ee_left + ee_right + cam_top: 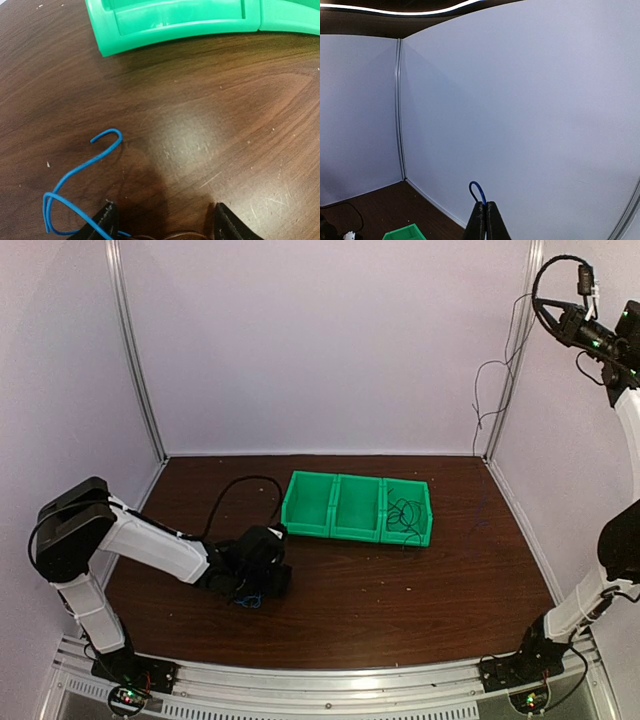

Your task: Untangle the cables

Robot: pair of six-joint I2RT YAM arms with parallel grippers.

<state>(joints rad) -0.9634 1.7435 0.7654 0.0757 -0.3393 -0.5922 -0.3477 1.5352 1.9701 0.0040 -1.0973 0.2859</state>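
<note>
Jaws pinched, right gripper (486, 204) grips one blue cable (475, 186); left gripper (164, 210) gapes.

Black cables (403, 512) lie in the green bin's (330, 530) right compartment. Left gripper (258, 585) low beside its left end; hanging cable (497, 368) beyond its right.

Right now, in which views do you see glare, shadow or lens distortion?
Left wrist view: pale glare on the table, a shadow ahead of the left gripper, the green bin rim bowed by the lens. Right wrist view: a bright strip bows across the top. Top external view: even light.
</note>
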